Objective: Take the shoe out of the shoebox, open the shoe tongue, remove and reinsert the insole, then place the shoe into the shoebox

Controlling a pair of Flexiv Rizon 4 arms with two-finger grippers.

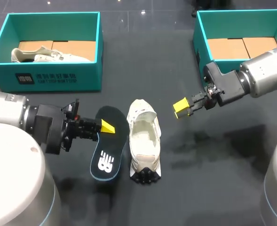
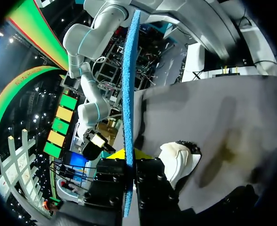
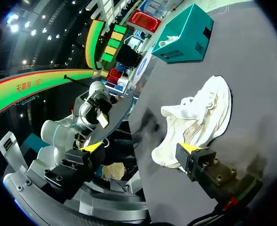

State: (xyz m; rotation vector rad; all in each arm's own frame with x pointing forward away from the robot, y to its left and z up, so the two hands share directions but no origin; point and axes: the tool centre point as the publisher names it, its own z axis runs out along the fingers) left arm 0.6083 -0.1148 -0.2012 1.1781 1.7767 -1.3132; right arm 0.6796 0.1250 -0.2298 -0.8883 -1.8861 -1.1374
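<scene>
Two shoeboxes stand beyond the shoe [image 1: 144, 141]: the left shoebox [image 1: 53, 75] far-left of it, a second shoe [image 1: 49, 55] inside; the right shoebox [image 1: 200, 42] far-right. Left of the shoe, the left gripper [image 1: 103, 127] pinches the insole [image 1: 107, 150], which sits just beside the shoe, parallel, logo end toward the robot.

The shoe lies on the table [image 1: 213, 179], outside both boxes. Its long axis runs away from the robot, black-lugged end nearest, tongue flared open at the far end.

Right of the shoe and apart from it, the right gripper [image 1: 181, 108] has its fingers spread, nothing between.

Only the left wrist view shows the insole edge-on, clamped between the fingers [image 2: 152, 174].
</scene>
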